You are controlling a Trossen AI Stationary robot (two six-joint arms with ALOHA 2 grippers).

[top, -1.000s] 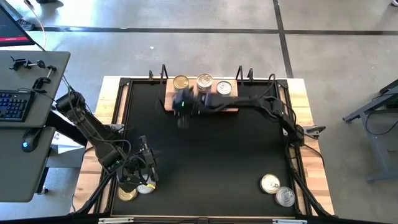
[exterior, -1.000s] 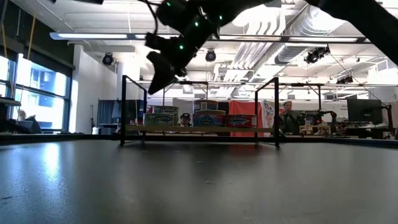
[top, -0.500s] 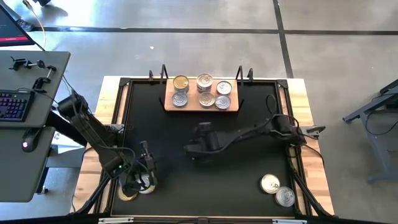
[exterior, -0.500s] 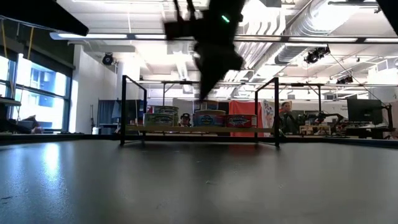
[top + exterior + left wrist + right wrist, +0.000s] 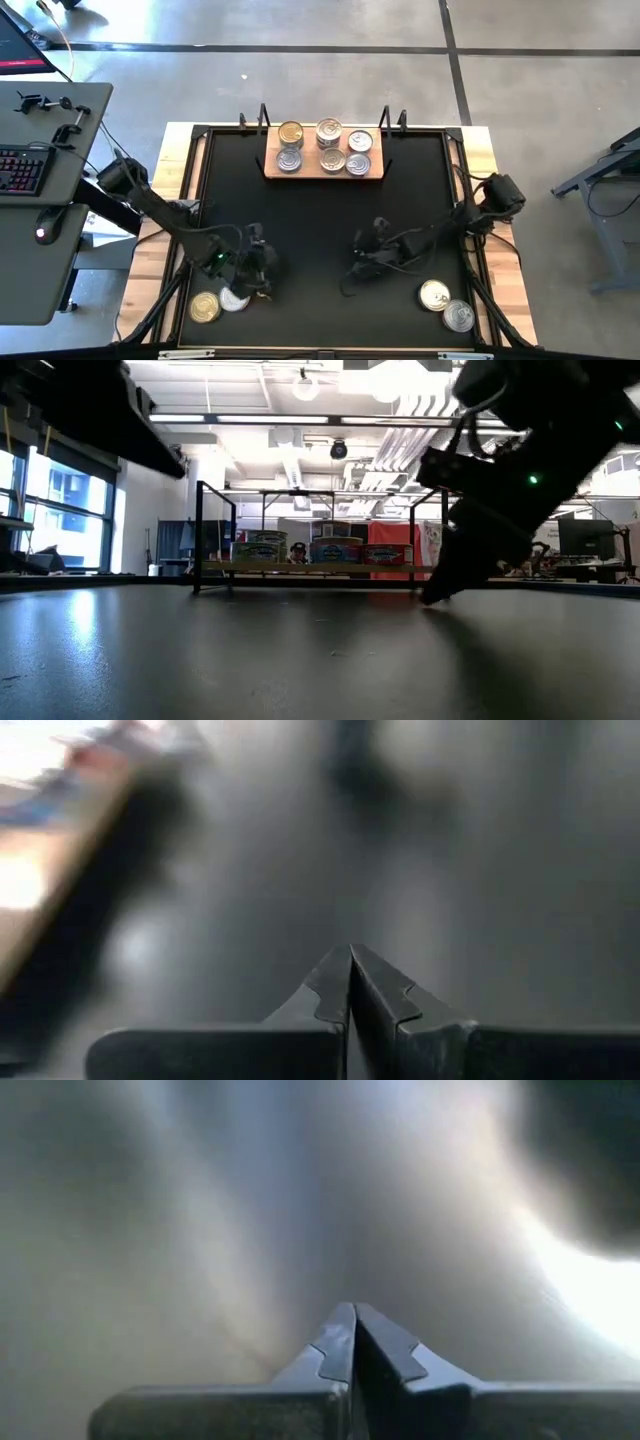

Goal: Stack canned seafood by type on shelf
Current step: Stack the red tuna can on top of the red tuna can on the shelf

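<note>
Shelf at the far edge of the black surface holds eight cans, two rows of three spots, back left and back middle stacked two high. Two loose cans near right corner, two more near left. Right tool low over mid-surface, fingers together, empty. Left tool just beside the left pair, fingers together, empty. Nothing between tools and shelf.

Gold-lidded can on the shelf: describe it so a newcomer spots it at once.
Find the wooden shelf at the far edge of the black table, away from both arms. Eight cans sit on it in two rows of three spots, the back-left and back-middle ones stacked two high. The gold-lidded can is the back row's left end; the five other spots show silver lids.
</note>
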